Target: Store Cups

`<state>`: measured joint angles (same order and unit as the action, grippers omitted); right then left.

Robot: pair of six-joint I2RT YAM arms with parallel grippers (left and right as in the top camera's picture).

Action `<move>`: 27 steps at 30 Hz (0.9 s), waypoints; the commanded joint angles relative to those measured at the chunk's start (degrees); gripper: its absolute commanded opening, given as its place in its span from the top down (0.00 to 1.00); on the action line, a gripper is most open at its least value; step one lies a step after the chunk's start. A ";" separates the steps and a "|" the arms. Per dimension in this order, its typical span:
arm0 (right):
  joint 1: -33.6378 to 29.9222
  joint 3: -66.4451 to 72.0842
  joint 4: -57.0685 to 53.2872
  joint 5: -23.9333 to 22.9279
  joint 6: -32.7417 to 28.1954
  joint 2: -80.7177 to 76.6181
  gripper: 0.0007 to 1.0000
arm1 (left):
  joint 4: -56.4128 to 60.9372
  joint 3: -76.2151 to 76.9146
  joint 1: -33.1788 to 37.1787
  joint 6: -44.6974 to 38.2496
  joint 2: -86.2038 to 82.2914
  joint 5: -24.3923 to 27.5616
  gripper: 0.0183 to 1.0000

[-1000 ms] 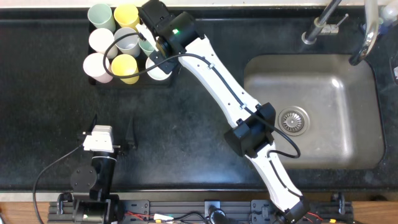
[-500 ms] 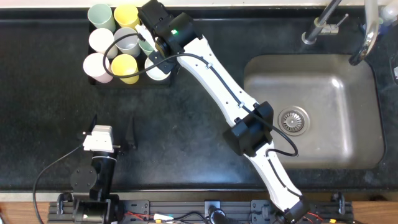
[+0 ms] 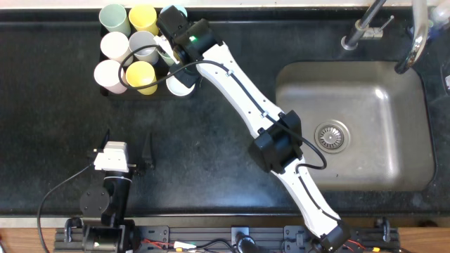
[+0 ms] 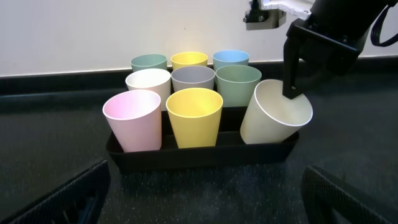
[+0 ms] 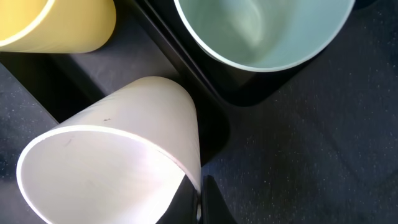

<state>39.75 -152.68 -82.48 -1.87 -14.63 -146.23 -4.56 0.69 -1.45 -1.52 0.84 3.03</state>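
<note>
The black tray (image 4: 205, 155) sits on the dark countertop (image 3: 211, 154), well to the side of the steel sink (image 3: 288, 77), and holds nine cups in three rows of three. The right gripper (image 4: 290, 93) is over the tray's corner nearest the sink and the arm bases, its jaws clenched on the rim of the cream cup (image 4: 277, 115). One finger goes down inside the mouth, with the cup wall pinched against it. The cream cup leans outward over the tray's edge, its base down in that corner slot and its open mouth turned away from the other cups. Just beside it in the same row stands the near yellow cup (image 4: 194, 115), upright, and beyond that the pink cup (image 4: 132, 118) at the tray's other near corner. Right behind the cream cup, in the tray's middle row, is the pale green cup (image 4: 238, 81), followed by the grey cup (image 4: 193, 78) and the white cup (image 4: 148, 81). The tray's far row holds the blue cup (image 4: 231, 58), the far yellow cup (image 4: 188, 59) and the sage cup (image 4: 149, 61), all upright. The left gripper (image 3: 128, 138) is well apart from the tray, high over the bare countertop on the side of the arm bases, facing the tray. Its jaws are spread wide and hold nothing.
</note>
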 commanded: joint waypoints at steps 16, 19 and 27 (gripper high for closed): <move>-0.22 -0.61 -0.02 2.19 -0.83 -0.68 0.96 | -0.02 -0.22 0.33 -0.66 -0.68 0.35 0.00; -0.28 0.28 -0.11 2.01 -0.81 -0.68 0.95 | -0.02 -0.22 0.33 -0.63 -0.68 0.35 0.00; -0.42 0.28 0.48 2.03 -0.81 -0.68 0.83 | -0.02 -0.22 0.33 -0.66 -0.68 0.35 0.00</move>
<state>39.72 -152.62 -82.46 -0.36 -15.05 -146.39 -4.54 0.69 -1.45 -1.52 0.84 3.03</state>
